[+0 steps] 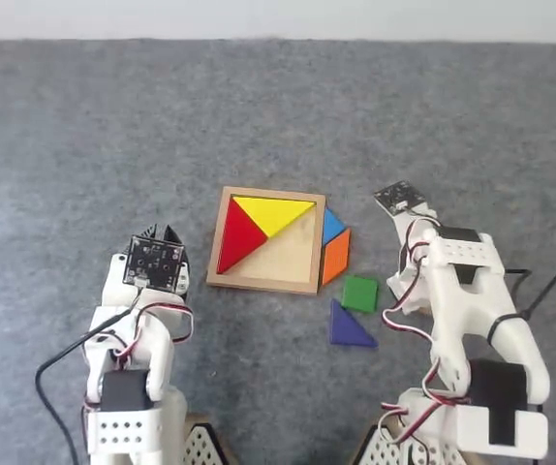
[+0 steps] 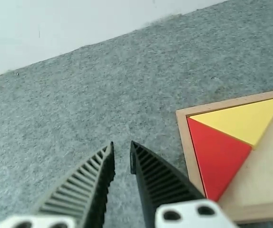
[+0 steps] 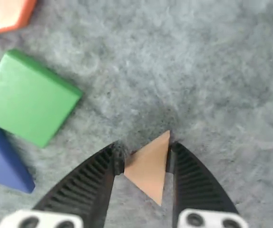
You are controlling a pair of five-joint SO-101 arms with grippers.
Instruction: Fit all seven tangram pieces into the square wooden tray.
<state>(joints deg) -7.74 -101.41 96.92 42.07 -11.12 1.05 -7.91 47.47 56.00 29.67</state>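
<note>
The square wooden tray (image 1: 263,283) lies in the middle of the grey counter (image 1: 113,126). A yellow triangle (image 1: 273,213) sits along its far side and a red triangle (image 1: 238,238) along its left side, the two meeting edge to edge; the remainder of its floor is bare wood. Just outside the right rim sit a light blue triangle (image 1: 332,225) and an orange piece (image 1: 335,258), close together. Nearer the arms lie a green square (image 1: 359,293) and a dark blue triangle (image 1: 349,327), just beside one another. To the right of the green square, the right end effector (image 3: 145,151) is pinching a small tan triangle (image 3: 148,168) down at the counter. The left end effector (image 2: 121,147) hangs left of the tray, its fingers slightly spread and holding nothing
</note>
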